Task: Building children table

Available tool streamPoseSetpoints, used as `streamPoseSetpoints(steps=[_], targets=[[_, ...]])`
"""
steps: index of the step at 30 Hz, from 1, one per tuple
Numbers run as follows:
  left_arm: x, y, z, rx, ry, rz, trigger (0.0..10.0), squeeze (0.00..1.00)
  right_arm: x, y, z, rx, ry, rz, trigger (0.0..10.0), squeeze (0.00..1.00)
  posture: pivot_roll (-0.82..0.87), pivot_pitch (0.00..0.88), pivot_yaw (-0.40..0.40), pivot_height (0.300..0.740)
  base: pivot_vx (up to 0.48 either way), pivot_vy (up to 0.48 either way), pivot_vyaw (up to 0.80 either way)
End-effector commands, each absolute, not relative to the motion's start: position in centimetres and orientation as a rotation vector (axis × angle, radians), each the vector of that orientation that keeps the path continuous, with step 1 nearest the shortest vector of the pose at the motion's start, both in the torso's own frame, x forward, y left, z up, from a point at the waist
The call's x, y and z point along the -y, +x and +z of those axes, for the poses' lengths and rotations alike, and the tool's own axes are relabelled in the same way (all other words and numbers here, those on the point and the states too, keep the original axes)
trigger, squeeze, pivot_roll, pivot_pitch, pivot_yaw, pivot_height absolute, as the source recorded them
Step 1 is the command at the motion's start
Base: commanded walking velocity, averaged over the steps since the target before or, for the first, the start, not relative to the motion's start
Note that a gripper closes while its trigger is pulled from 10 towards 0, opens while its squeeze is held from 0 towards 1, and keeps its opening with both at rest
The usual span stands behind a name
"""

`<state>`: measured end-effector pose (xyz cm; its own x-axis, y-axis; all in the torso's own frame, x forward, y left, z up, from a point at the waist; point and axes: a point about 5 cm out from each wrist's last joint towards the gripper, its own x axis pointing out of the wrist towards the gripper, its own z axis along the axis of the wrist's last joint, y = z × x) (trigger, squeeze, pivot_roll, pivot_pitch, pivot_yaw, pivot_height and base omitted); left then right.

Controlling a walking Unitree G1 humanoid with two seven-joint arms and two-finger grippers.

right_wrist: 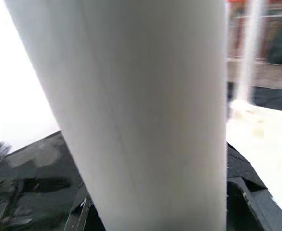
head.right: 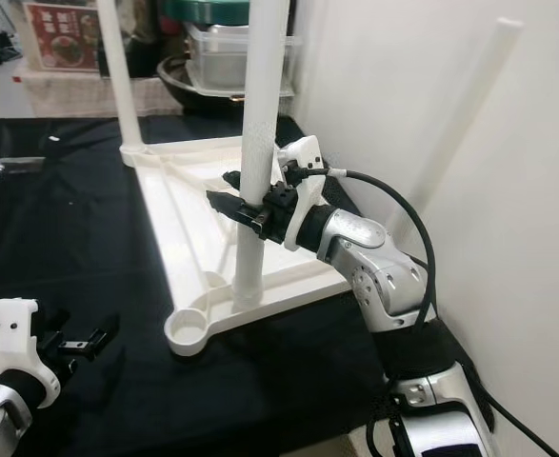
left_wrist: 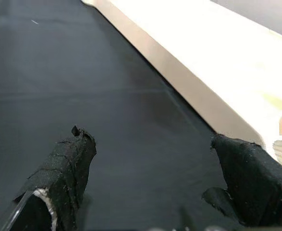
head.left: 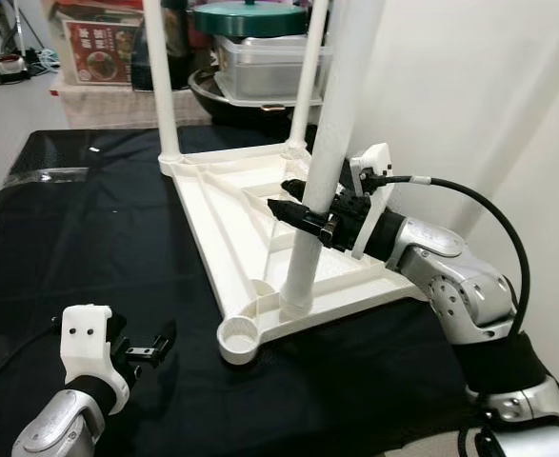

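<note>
A white plastic tabletop (head.left: 224, 205) lies upside down on the black cloth. Two white legs stand in its far corners: one on the left (head.left: 165, 86), one on the right (head.left: 308, 76). A third, thicker-looking leg (head.left: 334, 133) is held over the tabletop beside the near left socket. My right gripper (head.left: 284, 197) is shut on this leg about a third of the way up, one black finger on each side; the leg (right_wrist: 141, 110) looms large in the right wrist view. The near left corner socket (head.left: 239, 335) holds nothing. My left gripper (left_wrist: 155, 168) hovers low over the cloth beside that corner, open and holding nothing.
Another white leg (head.right: 460, 105) stands in the tabletop's near right corner. Behind the table stand a red box (head.left: 98, 48), a metal tray (head.left: 260, 62) and a green lid (head.left: 250, 17). Black cloth (head.left: 79, 248) stretches bare to the left.
</note>
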<state>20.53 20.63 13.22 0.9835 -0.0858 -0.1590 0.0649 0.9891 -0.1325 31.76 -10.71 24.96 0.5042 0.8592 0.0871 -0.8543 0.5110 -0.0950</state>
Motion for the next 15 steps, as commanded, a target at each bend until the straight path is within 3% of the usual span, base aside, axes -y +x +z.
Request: streamPoseSetpoints(steps=[1, 6, 12, 15], targets=[[-20.73, 20.51, 12.78, -0.174, -0.138, -0.08, 10.0, 0.0, 10.14, 31.05, 24.84, 0.12, -0.058, 1.101, 10.0, 0.0, 0.09, 0.0, -0.099, 0.74, 0.0, 0.0, 0.0], [-20.9, 20.47, 12.61, -0.174, -0.172, -0.07, 10.0, 0.0, 9.87, 30.58, 25.35, 0.14, -0.065, 1.159, 10.0, 0.0, 0.1, 0.0, -0.107, 0.74, 0.0, 0.0, 0.0], [-20.92, 20.46, 12.68, -0.159, -0.168, -0.071, 10.0, 0.0, 9.83, 30.5, 25.45, 0.146, -0.076, 1.176, 10.0, 0.0, 0.1, 0.0, -0.109, 0.74, 0.0, 0.48, 0.0], [-20.94, 20.45, 12.7, -0.144, -0.163, -0.075, 10.0, 0.0, 9.84, 30.26, 25.44, 0.15, -0.088, 1.193, 10.0, 0.0, 0.1, 0.0, -0.109, 0.74, 0.0, 0.0, 0.0]])
